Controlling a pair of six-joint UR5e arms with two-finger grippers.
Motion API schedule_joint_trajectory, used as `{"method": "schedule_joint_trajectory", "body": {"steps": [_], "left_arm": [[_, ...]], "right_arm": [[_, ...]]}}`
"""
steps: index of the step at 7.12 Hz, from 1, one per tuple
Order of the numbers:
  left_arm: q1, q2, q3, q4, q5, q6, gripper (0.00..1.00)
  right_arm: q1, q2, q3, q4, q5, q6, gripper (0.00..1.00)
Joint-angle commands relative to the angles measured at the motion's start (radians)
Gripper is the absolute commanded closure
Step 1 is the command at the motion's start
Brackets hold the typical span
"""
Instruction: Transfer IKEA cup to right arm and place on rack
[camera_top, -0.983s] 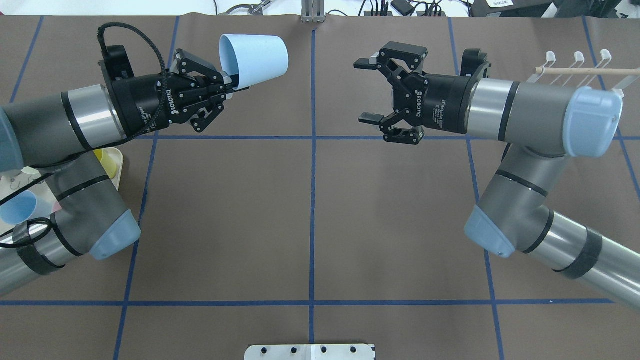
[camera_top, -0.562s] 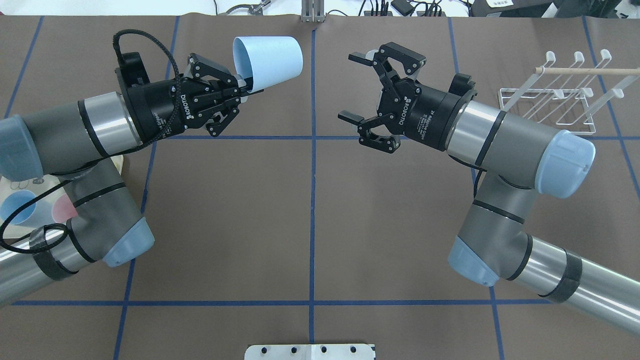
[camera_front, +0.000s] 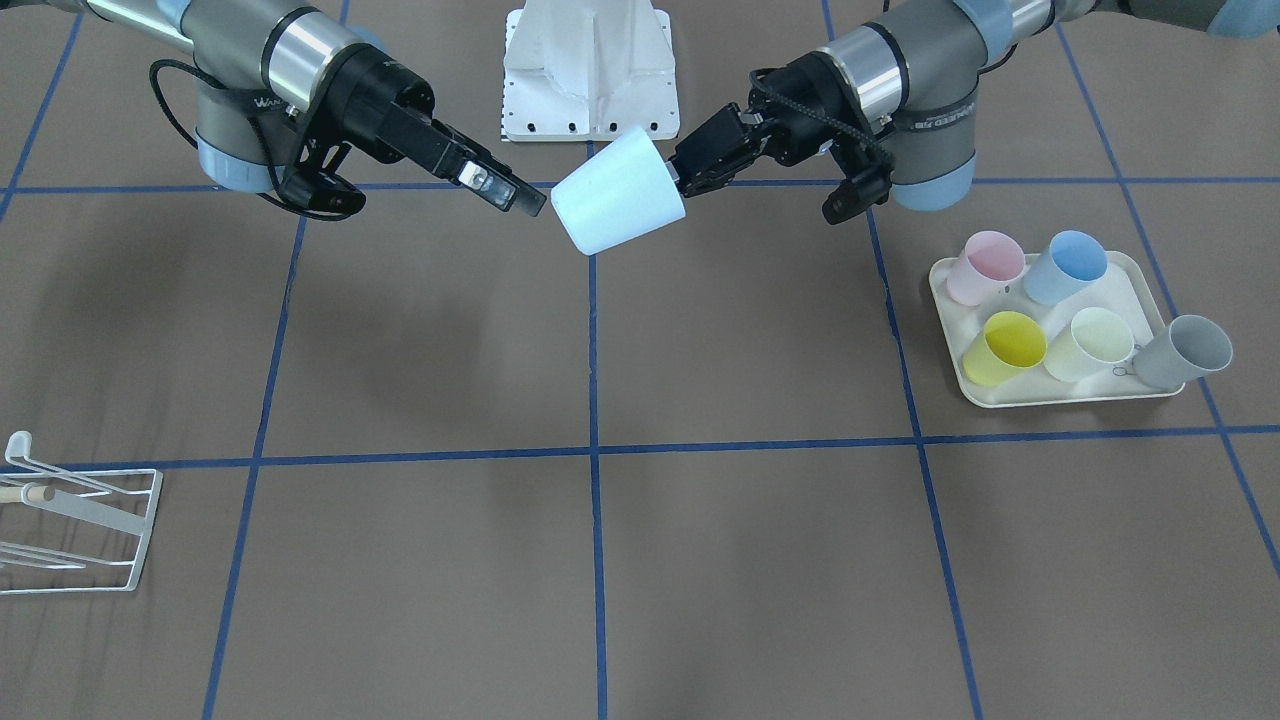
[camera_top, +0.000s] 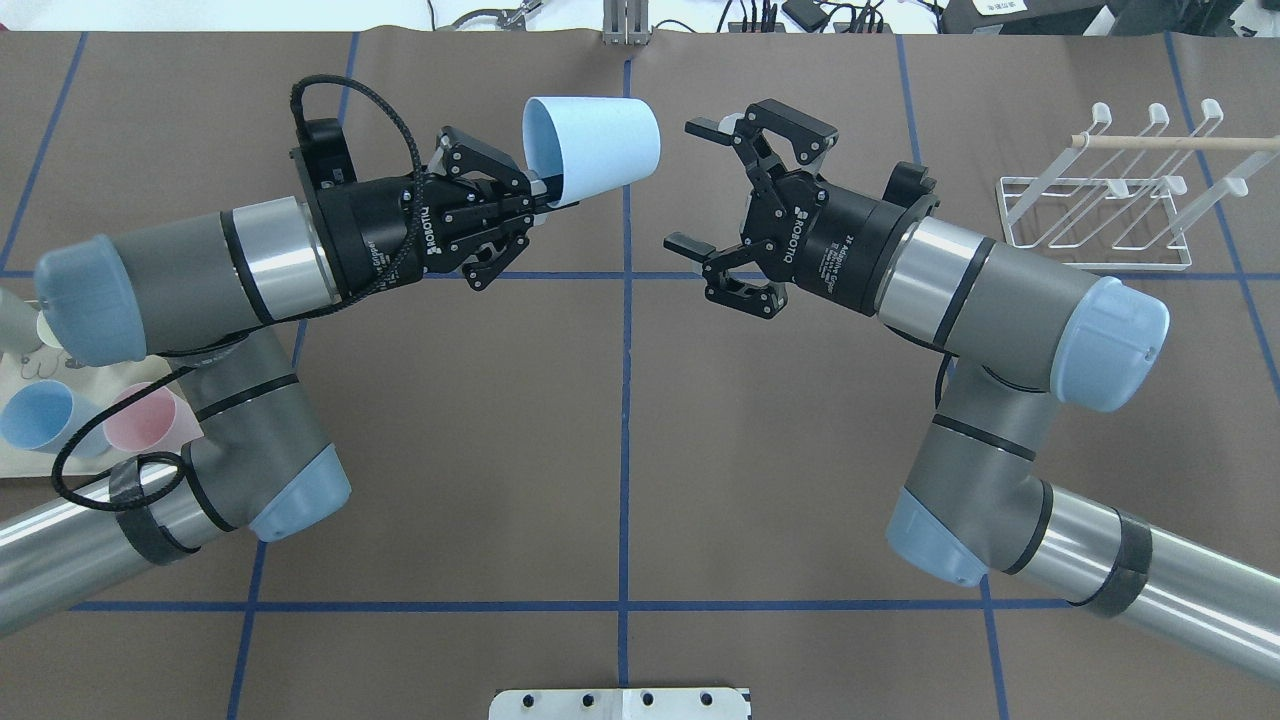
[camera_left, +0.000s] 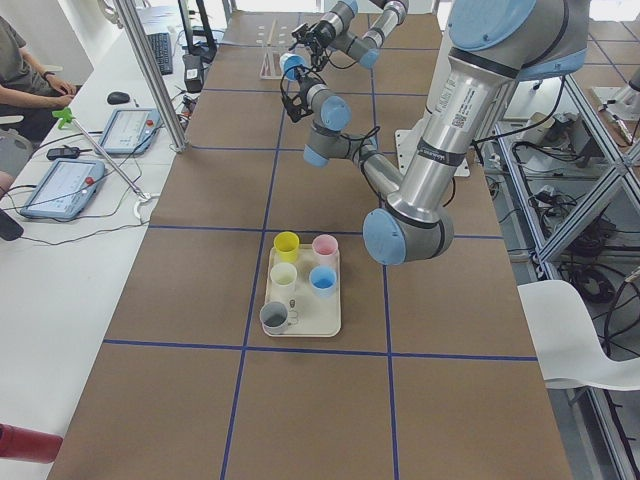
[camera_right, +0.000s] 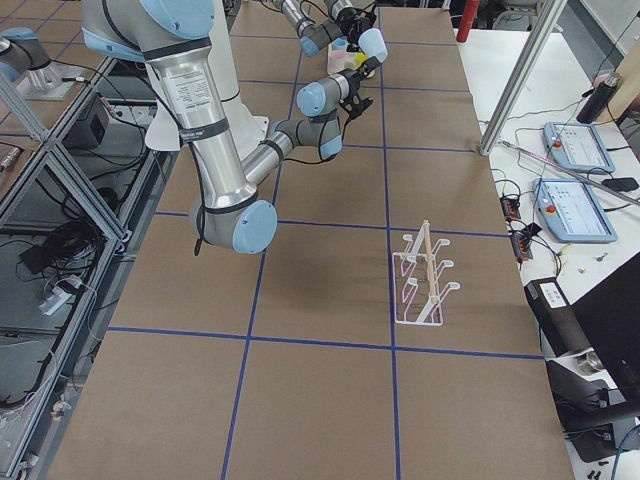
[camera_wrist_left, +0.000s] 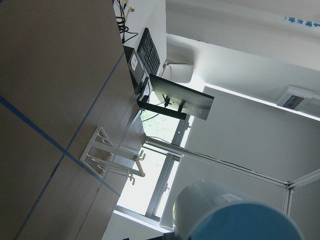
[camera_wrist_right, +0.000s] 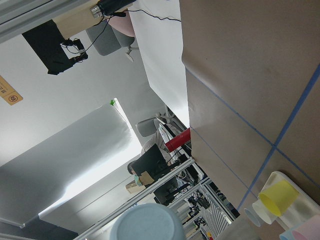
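A pale blue IKEA cup (camera_top: 592, 148) hangs on its side above the table's far centre, base pointing right. My left gripper (camera_top: 545, 190) is shut on the cup's rim; in the front-facing view the cup (camera_front: 618, 192) sits off the left gripper (camera_front: 690, 170). My right gripper (camera_top: 690, 185) stands open just right of the cup's base, not touching it, and its fingers (camera_front: 505, 188) end close to the cup. Both wrist views show the cup (camera_wrist_left: 235, 215) (camera_wrist_right: 147, 222) at the bottom edge. The white wire rack (camera_top: 1170, 142) (camera_front: 146, 525) stands at the far right, behind the right arm.
A cream tray (camera_front: 1060, 398) near my left arm's base holds a pink (camera_front: 985, 265), a blue, a yellow and a pale cup; a grey cup (camera_front: 1185, 352) lies at its edge. A white mount plate (camera_top: 620, 703) sits at the near edge. A person sits at a side bench (camera_left: 30, 75).
Both arms swung in toward the table's centre. The left gripper carried the cup rightward, and the open right gripper moved left, closing the gap to the cup's base.
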Motion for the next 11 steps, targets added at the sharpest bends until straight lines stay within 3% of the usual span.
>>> {"method": "schedule_joint_trajectory", "body": {"steps": [1, 10, 11], "left_arm": [[0.007, -0.02, 0.027, 0.006, -0.024, 0.008, 1.0], [0.062, -0.034, 0.023, 0.026, -0.024, 0.057, 1.0], [0.062, -0.034, 0.023, 0.026, -0.024, 0.059, 1.0]], "right_arm": [[-0.002, -0.001, -0.001, -0.002, 0.0, -0.011, 0.0], [-0.016, 0.001, -0.018, -0.002, 0.0, -0.072, 0.01], [-0.018, 0.001, -0.02, 0.0, -0.001, -0.069, 0.2]]}}
